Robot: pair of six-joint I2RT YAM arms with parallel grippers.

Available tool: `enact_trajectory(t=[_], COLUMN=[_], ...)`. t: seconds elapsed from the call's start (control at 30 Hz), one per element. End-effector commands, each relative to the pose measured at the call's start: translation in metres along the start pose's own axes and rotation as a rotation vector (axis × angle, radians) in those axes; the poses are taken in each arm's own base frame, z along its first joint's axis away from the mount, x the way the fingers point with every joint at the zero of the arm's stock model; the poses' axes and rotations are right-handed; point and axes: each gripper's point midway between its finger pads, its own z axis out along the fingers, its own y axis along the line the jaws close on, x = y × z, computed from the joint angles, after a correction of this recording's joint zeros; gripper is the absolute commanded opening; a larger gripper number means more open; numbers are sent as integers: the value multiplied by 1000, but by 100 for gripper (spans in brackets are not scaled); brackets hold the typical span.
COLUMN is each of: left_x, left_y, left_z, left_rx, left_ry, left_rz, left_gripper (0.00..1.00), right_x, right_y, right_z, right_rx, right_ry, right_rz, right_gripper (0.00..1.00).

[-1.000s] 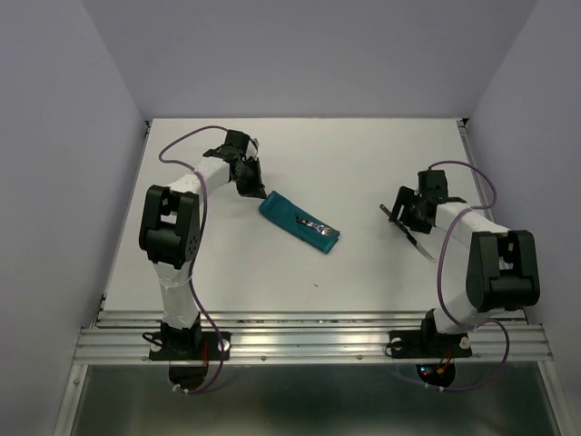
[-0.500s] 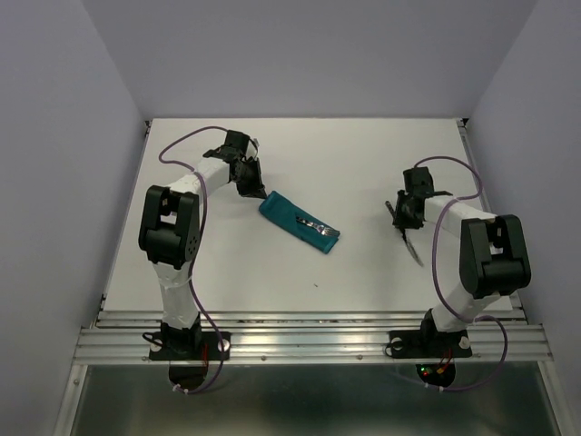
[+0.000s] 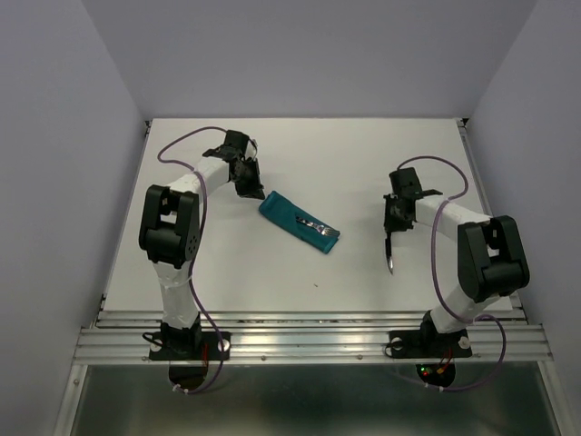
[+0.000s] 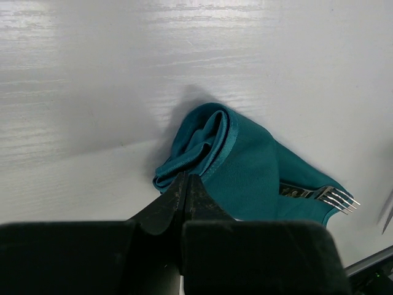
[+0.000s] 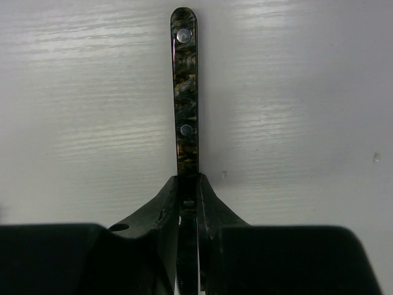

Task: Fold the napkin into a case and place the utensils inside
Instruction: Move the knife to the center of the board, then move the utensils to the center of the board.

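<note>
A white table with a faint wood grain fills the scene. Plain pale lavender walls close it in on three sides, and a ribbed aluminium rail runs along its near edge, where both arms are bolted.

On the left, the left arm reaches forward and bends inward, bringing the left gripper low to the table at the far left end of the case. In the wrist view its fingers are pressed together, their tips at the rolled, layered edge of the cloth. Whether a layer is caught between them cannot be told.

The case is a narrow teal pouch lying at an angle left of the table's centre, its far end to the upper left and its near end to the lower right. The cloth is plain, smooth on top, with soft stacked folds at the gripper's end. A silver fork lies in it, tines poking out of the lower right end.

On the right, well apart from the case, the right arm is folded back on itself. The right gripper pinches the knife where the handle meets the blade. The dark mottled handle with two rivets runs straight out beyond the fingertips, and the silver blade points toward the near edge.
</note>
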Motion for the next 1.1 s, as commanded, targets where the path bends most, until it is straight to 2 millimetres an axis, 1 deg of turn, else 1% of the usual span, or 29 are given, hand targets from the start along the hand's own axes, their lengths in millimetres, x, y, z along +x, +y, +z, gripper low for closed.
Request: enact_trajectory(t=[0.0, 0.03, 0.07, 0.1, 0.13, 0.17, 0.2, 0.23, 0.27, 0.37, 0.4, 0.43, 0.5, 0.53, 0.57, 0.6, 0.63, 0.67, 0.7, 0.73, 0.77, 0.8, 0.83, 0.87, 0.9, 1.03, 1.07], left_x=[-18, -18, -18, -19, -19, -20, -20, -20, -19, -18, -18, -18, -18, -18, -18, -17, -17, -18, -16, -16, -16, -15, -14, -13, -13, -13, -13], left_y=[-3, -2, -1, -1, 0, 0, 1, 1, 1, 2, 2, 4, 4, 4, 4, 4, 4, 4, 5, 5, 6, 7, 8, 8, 9, 10, 10], left_z=[-10, -11, -11, -11, -12, -12, -12, -12, -12, -12, -12, -12, -12, -12, -12, -12, -12, -12, -11, -12, -12, -11, -11, -10, -11, -11, -11], left_rx=[0, -1, -3, -3, -7, -7, -9, -8, -9, -11, -11, -14, -14, -14, -13, -13, -13, -11, -13, -14, -15, -17, -18, -18, -17, -15, -15], left_ry=[-42, -43, -43, -45, -45, -46, -46, -46, -44, -44, -44, -44, -44, -45, -44, -43, -44, -45, -39, -40, -40, -38, -37, -32, -32, -34, -34], left_rz=[0, 0, 0, -3, -3, -2, -3, -3, -3, -5, -5, -8, -6, -9, -8, -8, -9, -10, -12, -12, -10, -12, -12, -12, -12, -14, -14], left_gripper=[5, 5, 5, 5, 5, 5, 5, 5, 5, 5, 5, 5, 5, 5, 5, 5, 5, 5, 5, 5, 5, 5, 5, 5, 5, 5, 5], right_x=[-19, -18, -23, -25, -34, -35, -44, -47, -52, -56, -61, -56, -51, -57, -47, -44, -42, -40, -36, -32, -34, -31, -29, -31, -28, -26, -22], right_y=[14, 15, 19, 22, 27, 30, 36, 37, 43, 63, 75, 98, 127, 141, 162, 173, 184, 193, 201, 205, 216, 225, 227, 236, 240, 246, 246], right_z=[-19, -20, -24, -25, -32, -35, -40, -41, -46, -51, -56, -61, -62, -67, -70, -69, -61, -58, -57, -46, -48, -48, -41, -44, -42, -30, -23], right_rx=[-22, -13, -14, -17, -28, -31, -45, -43, -56, -91, -122, -159, -201, -207, -226, -233, -230, -236, -242, -248, -266, -296, -296, -310, -313, -318, -316], right_ry=[-42, -39, -56, -63, -94, -101, -128, -132, -136, -145, -169, -179, -184, -209, -206, -203, -190, -186, -182, -157, -166, -162, -151, -162, -160, -134, -116], right_rz=[-75, -84, -104, -114, -121, -133, -146, -147, -154, -188, -215, -266, -356, -415, -484, -532, -593, -610, -672, -700, -713, -744, -755, -767, -790, -820, -828], right_gripper=[26, 42, 45, 45, 48, 48, 50, 52, 53, 53, 52, 52, 51, 50, 50, 50, 50, 50, 50, 51, 51, 51, 51, 51, 51, 52, 52])
